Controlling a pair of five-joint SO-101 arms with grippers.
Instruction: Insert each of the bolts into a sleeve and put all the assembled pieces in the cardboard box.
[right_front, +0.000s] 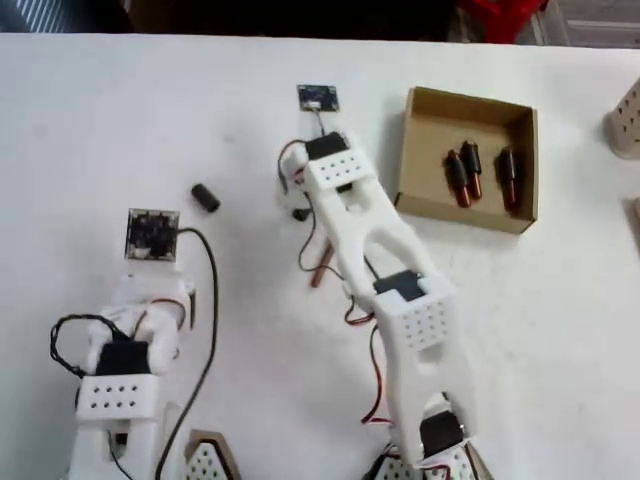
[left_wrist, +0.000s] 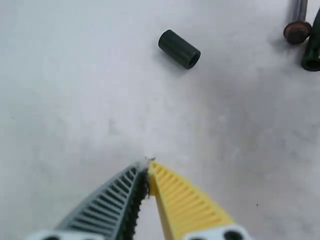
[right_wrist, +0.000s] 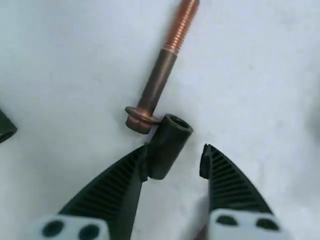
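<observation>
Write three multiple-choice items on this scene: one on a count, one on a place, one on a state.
1. How many assembled pieces lie in the cardboard box?
A. one
B. three
C. five

2. Where does the loose bolt lie?
A. on the table, its head against a sleeve
B. inside the box
C. across the box's rim

3. What state is the right tool in?
A. shut on the bolt
B. shut and empty
C. open, with the sleeve between its fingers

Answers:
1 B: the high view shows three pieces side by side in the box.
2 A: the right wrist view shows the bolt flat on the table, head touching the sleeve.
3 C: one finger stands clear of the sleeve.
</observation>
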